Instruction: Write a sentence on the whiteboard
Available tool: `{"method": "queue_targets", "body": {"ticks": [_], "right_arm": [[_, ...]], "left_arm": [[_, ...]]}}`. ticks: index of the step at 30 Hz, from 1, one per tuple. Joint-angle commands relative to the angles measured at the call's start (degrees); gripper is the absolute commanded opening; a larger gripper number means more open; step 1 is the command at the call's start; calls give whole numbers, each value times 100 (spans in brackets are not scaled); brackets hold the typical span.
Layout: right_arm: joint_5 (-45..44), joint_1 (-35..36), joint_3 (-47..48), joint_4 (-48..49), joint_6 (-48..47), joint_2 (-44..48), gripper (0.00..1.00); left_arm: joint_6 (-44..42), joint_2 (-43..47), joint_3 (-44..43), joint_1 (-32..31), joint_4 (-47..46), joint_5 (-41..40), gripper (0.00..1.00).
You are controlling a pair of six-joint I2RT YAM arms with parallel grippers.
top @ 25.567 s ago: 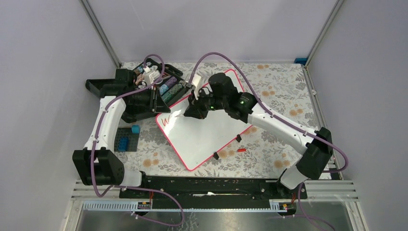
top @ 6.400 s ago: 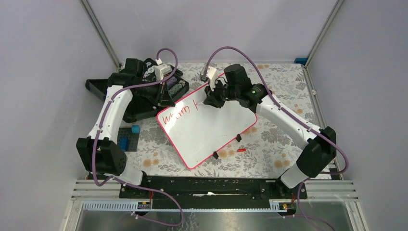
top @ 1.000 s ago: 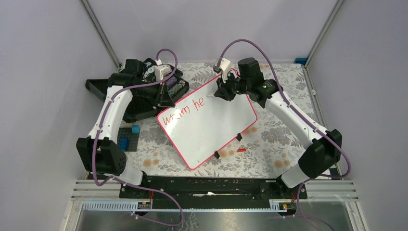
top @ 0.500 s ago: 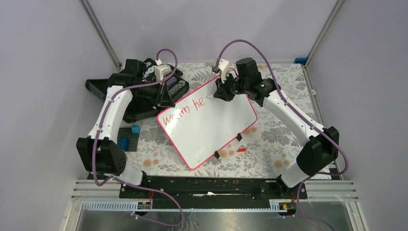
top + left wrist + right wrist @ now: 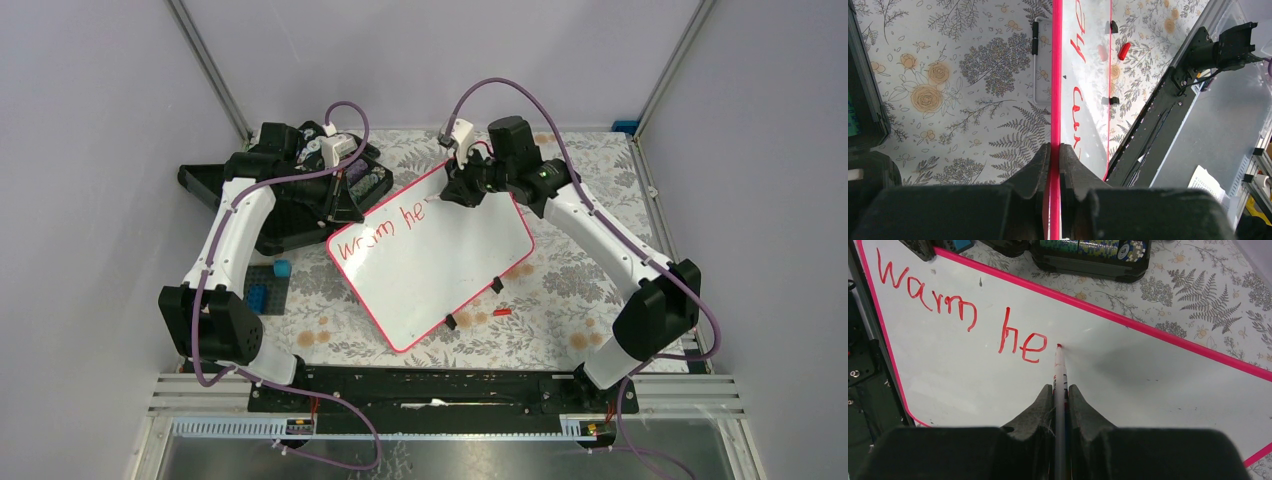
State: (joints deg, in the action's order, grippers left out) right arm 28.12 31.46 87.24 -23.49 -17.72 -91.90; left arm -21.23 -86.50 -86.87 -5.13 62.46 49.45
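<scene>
The whiteboard point(image 5: 440, 270) lies slanted on the floral table, white with a pink rim. The sentence point(image 5: 385, 228) reads "Warm he" in red along its far edge, and shows clearly in the right wrist view as the sentence point(image 5: 963, 315). My right gripper point(image 5: 455, 192) is shut on a white marker point(image 5: 1060, 370), whose red tip touches the board just right of the "e". My left gripper point(image 5: 1054, 147) is shut on the whiteboard's pink rim point(image 5: 1054, 75) at the board's far left corner, beside the "W".
An open black case point(image 5: 300, 190) with coloured pieces sits behind the left gripper, right beside the board. Blue blocks point(image 5: 265, 290) lie left of the board. A red cap point(image 5: 502, 312) rests near the board's two black clips point(image 5: 496, 286). Frame posts stand at the back corners.
Over the last second the right gripper shifted slightly left, keeping the marker tip just past "he". Since the earliest frame the writing grew from "W" to "Warm he". The left gripper's hold has moved a little along the rim.
</scene>
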Motion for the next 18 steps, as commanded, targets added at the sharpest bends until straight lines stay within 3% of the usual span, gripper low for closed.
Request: {"method": "queue_targets", "body": {"ticks": [1, 18], "right_arm": [[99, 96, 131, 88, 25, -15, 0], [-37, 159, -392, 88, -121, 253, 0]], "left_arm": [[-153, -20, 34, -19, -25, 115, 0], [-153, -14, 52, -24, -26, 110, 0]]}}
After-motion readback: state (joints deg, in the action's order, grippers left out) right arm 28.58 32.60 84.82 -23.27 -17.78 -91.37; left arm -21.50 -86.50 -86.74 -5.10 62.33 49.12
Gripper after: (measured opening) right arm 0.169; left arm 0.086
